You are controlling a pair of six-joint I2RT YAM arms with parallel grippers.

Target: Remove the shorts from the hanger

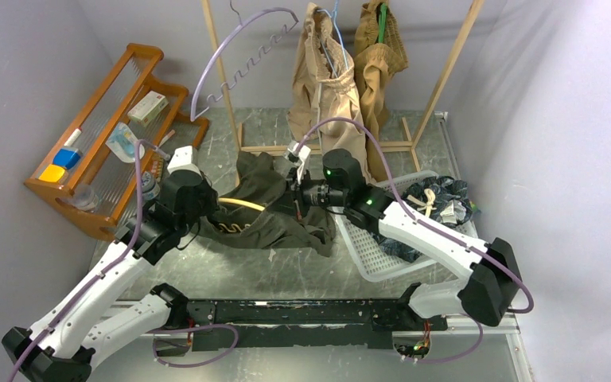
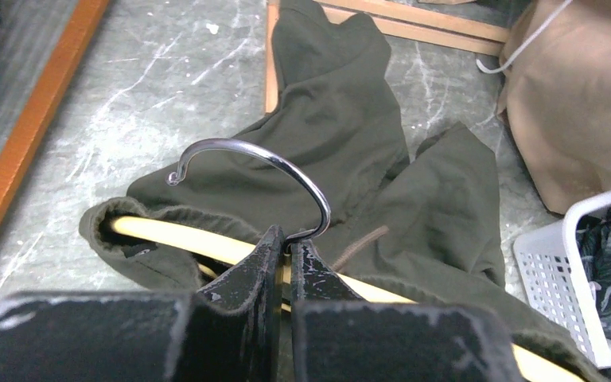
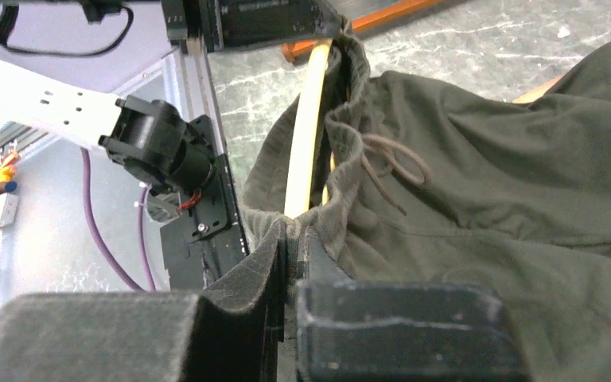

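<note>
Four shorts were in view. The olive green shorts [image 1: 274, 211] were held up between the two arms, with a cream hanger [image 1: 243, 205] threaded through their waistband. The light beige shorts [image 1: 330, 87] and the tan-brown shorts [image 1: 380, 56] hung side by side on the single wooden rack [image 1: 445, 72], the first on a blue hanger [image 1: 338, 32], the second on a green hanger [image 1: 382, 28]. The navy printed shorts [image 1: 437, 199] lay in the one white basket [image 1: 370, 255] at the right. A fourth hanger, a lilac hanger [image 1: 231, 64], hung apart at the rack's left end.

The left arm [image 1: 119, 270] reached in from the left. The left jaws were closed on the cream hanger at the foot of its metal hook [image 2: 278, 171]. The right arm [image 1: 430, 235] reached across from the right with its wrist pointing left, and the right jaws were pinched tight on the olive waistband, just beside the hanger's bar.
</note>
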